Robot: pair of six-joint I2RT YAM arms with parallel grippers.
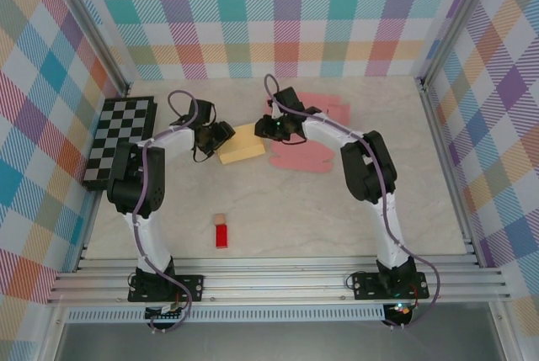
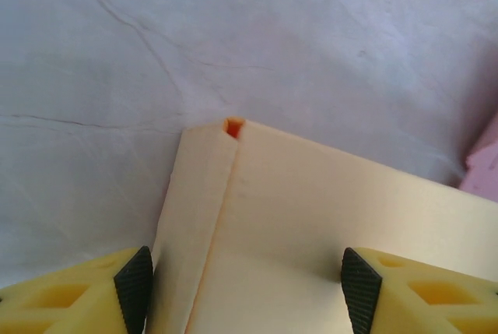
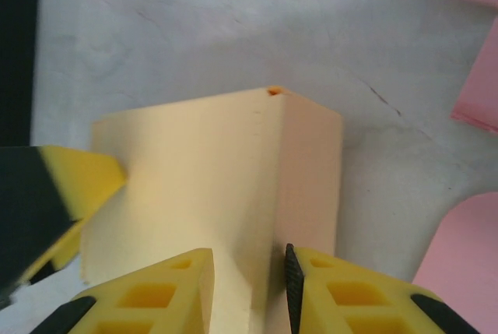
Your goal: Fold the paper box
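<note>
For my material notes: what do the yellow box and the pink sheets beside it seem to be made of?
The yellow box looks like thin card or stiff paper, matte: it keeps sharp creases and shows no glare. The pink sheets are probably the same card, lying flat, matte, with cleanly cut edges.

Pale marbled tabletop (image 1: 278, 218); plaid pastel walls (image 1: 253, 7) on three sides; aluminium rails (image 1: 278, 281) along near edge.

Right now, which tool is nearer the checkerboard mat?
Left. The left tool is at the yellow box end facing the checkerboard mat; the right tool is at the far end.
</note>
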